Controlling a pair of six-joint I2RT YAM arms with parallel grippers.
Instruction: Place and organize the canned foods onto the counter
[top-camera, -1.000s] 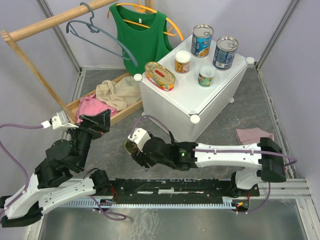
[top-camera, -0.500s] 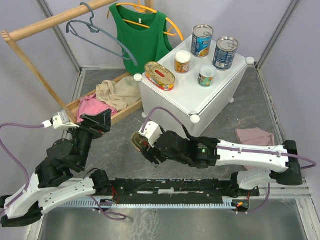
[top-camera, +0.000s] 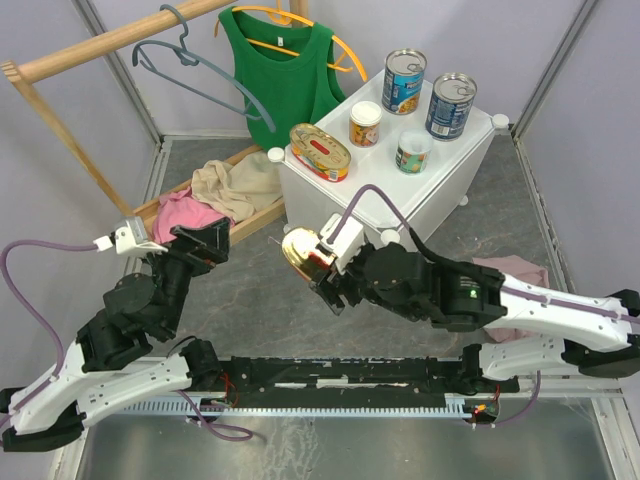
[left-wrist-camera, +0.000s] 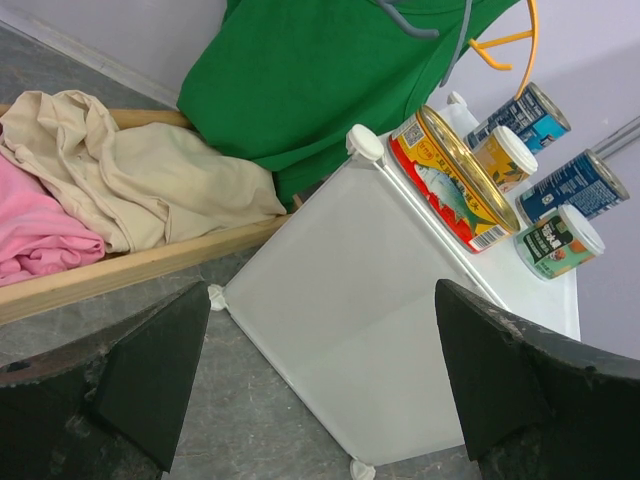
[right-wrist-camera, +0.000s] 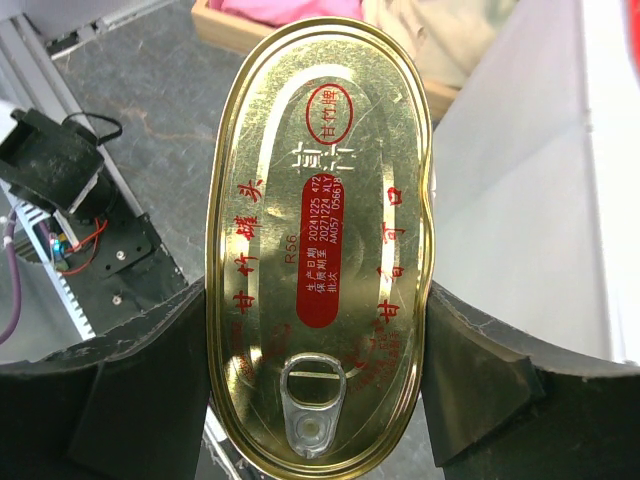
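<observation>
the right pincer (right-wrist-camera: 315, 372) is clamped on the long sides of a flat oval gold tin with red lettering (right-wrist-camera: 320, 250). over the last second it has carried that tin up and rightwards, from low by the floor to beside the near left face of the large white cube-shaped bench (top-camera: 430, 195). five cans already stand on top: tall blue-labelled steel cans (top-camera: 404, 80) far back, small white-lidded cans (top-camera: 366, 123) and a matching oval gold tin (top-camera: 320, 151) at the left edge. this looks like the last can to place. the left pincer (left-wrist-camera: 320, 370) hangs open, empty.
</observation>
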